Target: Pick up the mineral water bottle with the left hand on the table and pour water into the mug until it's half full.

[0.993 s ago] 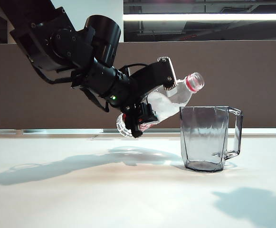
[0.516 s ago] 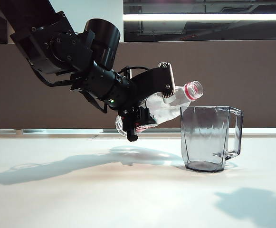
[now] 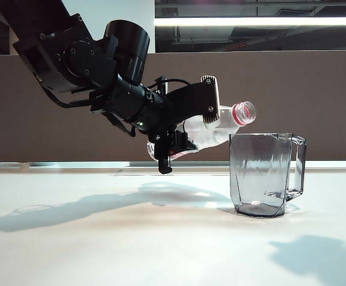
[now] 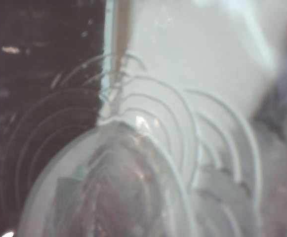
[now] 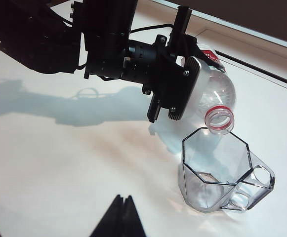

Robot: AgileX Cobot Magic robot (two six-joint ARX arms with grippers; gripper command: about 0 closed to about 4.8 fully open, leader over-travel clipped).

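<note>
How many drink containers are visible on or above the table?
2: the mineral water bottle, tilted in the left gripper above the table; the mug standing under its mouth. None seems hidden.

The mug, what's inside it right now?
The mug looks empty: its clear walls show no water level, only the white table through them. The left gripper holds the mineral water bottle tilted, mouth above the rim. No stream is visible.

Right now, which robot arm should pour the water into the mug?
The left one. Its claw already grips the mineral water bottle, tipped with its open mouth just above the mug rim. The right claw hangs back, shut and holding nothing.
</note>
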